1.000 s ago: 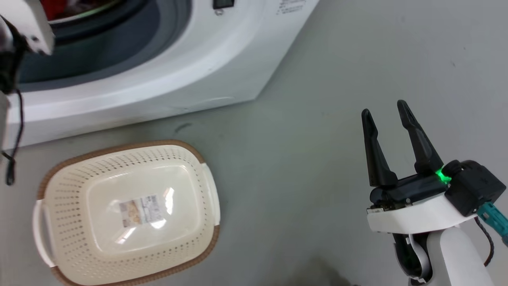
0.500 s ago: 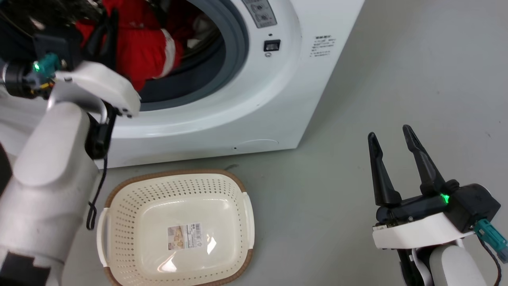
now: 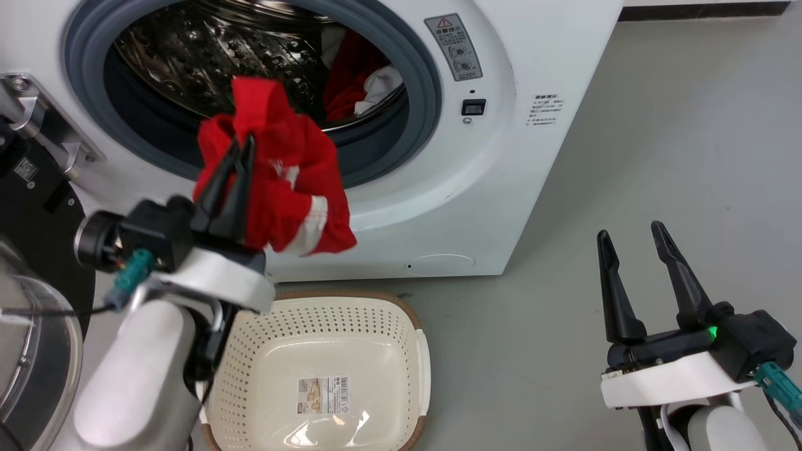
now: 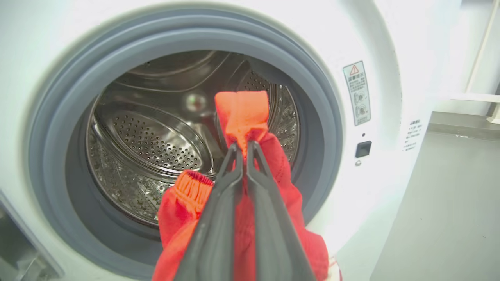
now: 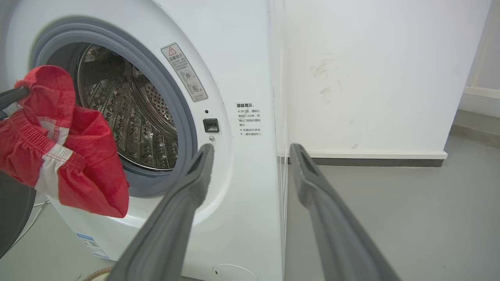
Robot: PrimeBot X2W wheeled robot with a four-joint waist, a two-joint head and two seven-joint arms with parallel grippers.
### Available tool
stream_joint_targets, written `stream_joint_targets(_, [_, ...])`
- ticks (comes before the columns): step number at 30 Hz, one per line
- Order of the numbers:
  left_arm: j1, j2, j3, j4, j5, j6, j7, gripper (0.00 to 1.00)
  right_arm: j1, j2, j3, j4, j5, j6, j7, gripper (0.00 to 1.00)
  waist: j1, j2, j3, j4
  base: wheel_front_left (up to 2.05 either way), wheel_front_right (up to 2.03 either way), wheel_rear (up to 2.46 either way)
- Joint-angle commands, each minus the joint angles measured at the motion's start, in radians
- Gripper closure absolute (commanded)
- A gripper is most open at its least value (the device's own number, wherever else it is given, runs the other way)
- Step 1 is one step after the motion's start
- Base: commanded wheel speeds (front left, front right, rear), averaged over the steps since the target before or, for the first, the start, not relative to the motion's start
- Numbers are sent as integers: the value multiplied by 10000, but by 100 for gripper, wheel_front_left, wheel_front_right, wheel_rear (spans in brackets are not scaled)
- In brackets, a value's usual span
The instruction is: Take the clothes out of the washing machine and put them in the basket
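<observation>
**Head view.** The left hand (image 3: 244,143) is pressed together on a red garment (image 3: 294,181) with white panels. The garment is held in front of the porthole of the washing machine (image 3: 501,156) and hangs above the far edge of the basket (image 3: 351,319). Half a second earlier this hand and the garment were seen inside the porthole. The whole picture has shifted since then, so the camera has moved. More red and white clothes (image 3: 351,81) are left in the drum (image 3: 188,56). The basket stands on the floor (image 3: 626,125) just before the machine, with no clothes in it, as before. The right hand (image 3: 630,229) is spread and apart from everything, unchanged. The glass door (image 3: 31,363) is seen swung open at the lower left.

**Left wrist view.** The two fingers (image 4: 218,210) are closed side by side, and a fold of the red garment (image 4: 242,113) is pinched between their tips. The rest of the fabric is draped down both sides of the fingers. The perforated steel drum (image 4: 156,140) is seen behind.

**Right wrist view.** The right hand (image 5: 252,147) is held wide open and nothing is gripped. The garment (image 5: 78,164) is seen hanging at the left, in front of the grey porthole rim (image 5: 175,97).
</observation>
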State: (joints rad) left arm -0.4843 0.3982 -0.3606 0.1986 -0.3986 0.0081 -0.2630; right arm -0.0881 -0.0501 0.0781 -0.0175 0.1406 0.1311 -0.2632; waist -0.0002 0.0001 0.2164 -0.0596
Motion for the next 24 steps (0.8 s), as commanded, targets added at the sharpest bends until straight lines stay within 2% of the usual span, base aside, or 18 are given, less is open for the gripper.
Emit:
stream_joint_targets(1, [371,-59,-98,-173,30,-83,-25,100,108,0,-30,-12,-39,-7,-24,0,2,-1,-12,62,0,0,0])
stream_joint_targets(6, [1351,-174,-360,-556,-250,-116,70,100,107,-2,-105,-21,-109,-7,-24,0,2,-1,177,158,0,0,0])
stream_joint_targets(10, [1813,-237,-588,-127,-417,-215,218,100,-43,0,-112,-54,-178,-7,-24,0,2,-1,554,143,0,0,0])
stream_joint_targets(16, [1632,-539,-777,1635,-610,-513,141,100,-295,0,-156,-121,-296,-7,-24,0,2,-1,1387,24,0,0,0])
stream_joint_targets(24, [357,-1002,-925,4397,-408,-994,-14,100,-826,1,-264,-468,-558,-7,-24,0,2,-1,3106,-190,0,0,0])
